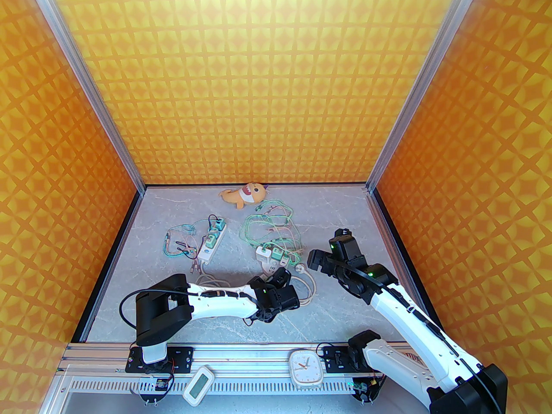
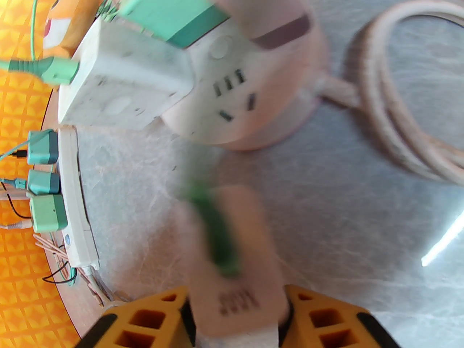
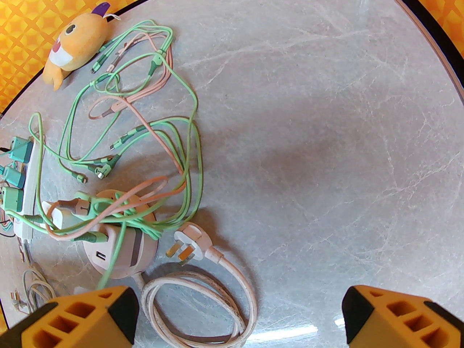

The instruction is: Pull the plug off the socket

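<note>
Far left, a little in from the black edge of the grey marbled table: a long white power strip with green plugs in it. Next, the left gripper, low by the round pink socket. Between its yellow fingers, a pale pink block plug, out of the socket and just in front of it. Too blurry to tell if squeezed or loose. Beside the socket, a looped pale cord. Then the right gripper, fingers spread wide, holding nothing. Lots of bare table to its right, up to the black edge.
</note>
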Controlling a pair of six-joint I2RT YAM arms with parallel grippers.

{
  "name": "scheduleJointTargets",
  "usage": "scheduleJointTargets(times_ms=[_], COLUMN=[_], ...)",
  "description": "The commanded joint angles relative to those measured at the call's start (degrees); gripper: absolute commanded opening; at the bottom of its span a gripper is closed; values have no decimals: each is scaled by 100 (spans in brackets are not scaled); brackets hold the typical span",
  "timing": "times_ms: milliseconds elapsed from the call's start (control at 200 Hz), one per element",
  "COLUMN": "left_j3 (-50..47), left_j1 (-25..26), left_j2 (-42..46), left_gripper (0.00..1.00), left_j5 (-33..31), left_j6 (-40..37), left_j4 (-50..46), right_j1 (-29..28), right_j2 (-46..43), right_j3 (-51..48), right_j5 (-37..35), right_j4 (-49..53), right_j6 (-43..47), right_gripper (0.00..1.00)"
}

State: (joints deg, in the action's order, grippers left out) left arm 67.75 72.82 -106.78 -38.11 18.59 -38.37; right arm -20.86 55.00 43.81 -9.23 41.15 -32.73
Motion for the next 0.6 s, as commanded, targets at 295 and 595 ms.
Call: scheduleJointTargets(times_ms=[295, 595], left_j3=[37, -260], left_j1=[-100, -1156], left_j2=[1141, 2172], left_gripper=[77, 77], left_j5=[1193, 1771], left_j6=[44, 531], left_j4=[37, 129], right_j1=[29, -35], right_j2=[258, 653], right_j3=[9, 50], right_j5=[603, 1532], right_j4=[-353, -910], right_j6=[-22, -210], right_gripper=[98, 98])
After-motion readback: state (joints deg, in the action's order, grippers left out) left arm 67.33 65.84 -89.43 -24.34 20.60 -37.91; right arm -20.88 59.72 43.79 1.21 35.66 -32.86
